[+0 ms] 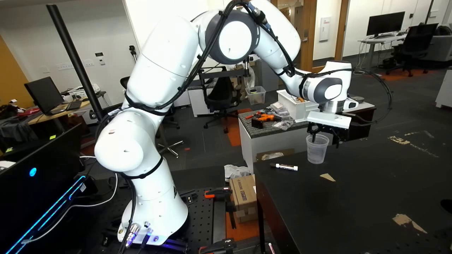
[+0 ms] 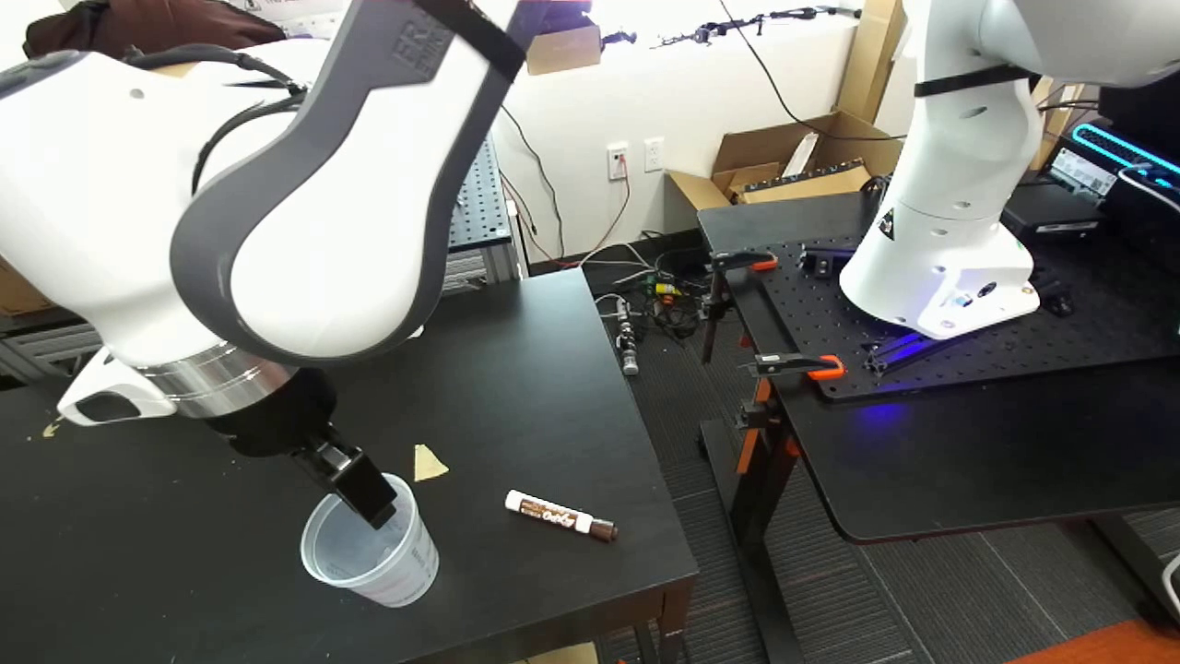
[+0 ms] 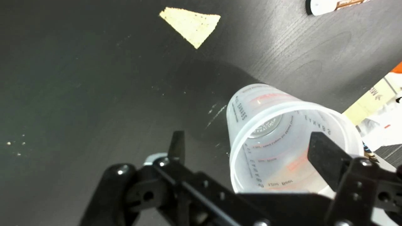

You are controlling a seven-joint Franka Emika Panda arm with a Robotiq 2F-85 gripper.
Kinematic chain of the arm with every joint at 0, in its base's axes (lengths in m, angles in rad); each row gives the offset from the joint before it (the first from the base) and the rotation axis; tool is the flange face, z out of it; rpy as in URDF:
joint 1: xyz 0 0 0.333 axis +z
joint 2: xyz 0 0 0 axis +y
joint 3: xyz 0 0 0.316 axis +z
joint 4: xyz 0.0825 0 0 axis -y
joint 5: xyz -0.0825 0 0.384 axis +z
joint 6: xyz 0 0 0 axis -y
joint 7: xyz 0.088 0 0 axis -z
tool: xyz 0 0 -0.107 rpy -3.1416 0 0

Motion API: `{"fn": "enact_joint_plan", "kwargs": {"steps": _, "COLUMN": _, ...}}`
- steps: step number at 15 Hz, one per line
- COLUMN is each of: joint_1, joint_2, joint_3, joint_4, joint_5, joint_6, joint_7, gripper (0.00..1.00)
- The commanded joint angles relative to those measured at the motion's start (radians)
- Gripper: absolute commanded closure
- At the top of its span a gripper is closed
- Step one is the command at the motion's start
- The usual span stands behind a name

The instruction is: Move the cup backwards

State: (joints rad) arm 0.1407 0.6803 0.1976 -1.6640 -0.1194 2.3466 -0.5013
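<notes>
Straddling one side of cup (image 3: 279, 146), gripper (image 3: 247, 138) spread wide, contact unclear

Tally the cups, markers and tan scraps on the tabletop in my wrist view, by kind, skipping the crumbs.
Cup: 1
Marker, cut off by the picture's edge: 1
Tan scrap: 1
Total: 3

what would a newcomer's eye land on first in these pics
Probably the big white robot arm, arching across the upper part of an exterior view. Next, the translucent cup standing on the black table, with the open gripper at its rim, one jaw at the mouth and one outside. A glowing blue spot also stands out at the far left of an exterior view.
</notes>
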Motion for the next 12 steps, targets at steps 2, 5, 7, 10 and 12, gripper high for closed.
{"fn": "enact_joint_plan", "kwargs": {"steps": 2, "joint_1": 0.015, "joint_2": 0.013, "joint_3": -0.012, "joint_4": 0.026, "joint_5": -0.027, "joint_6": 0.011, "joint_7": 0.043, "gripper": 0.28}}
{"fn": "enact_joint_plan", "kwargs": {"steps": 5, "joint_1": 0.015, "joint_2": 0.019, "joint_3": -0.013, "joint_4": 0.035, "joint_5": -0.027, "joint_6": 0.005, "joint_7": 0.042, "gripper": 0.44}}
{"fn": "enact_joint_plan", "kwargs": {"steps": 7, "joint_1": 0.014, "joint_2": 0.026, "joint_3": -0.012, "joint_4": 0.043, "joint_5": -0.027, "joint_6": 0.001, "joint_7": 0.040, "gripper": 0.60}}
{"fn": "enact_joint_plan", "kwargs": {"steps": 10, "joint_1": 0.014, "joint_2": 0.033, "joint_3": -0.013, "joint_4": 0.057, "joint_5": -0.029, "joint_6": -0.004, "joint_7": 0.035, "gripper": 0.82}}
{"fn": "enact_joint_plan", "kwargs": {"steps": 12, "joint_1": 0.015, "joint_2": 0.037, "joint_3": -0.014, "joint_4": 0.065, "joint_5": -0.031, "joint_6": -0.007, "joint_7": 0.036, "gripper": 0.97}}
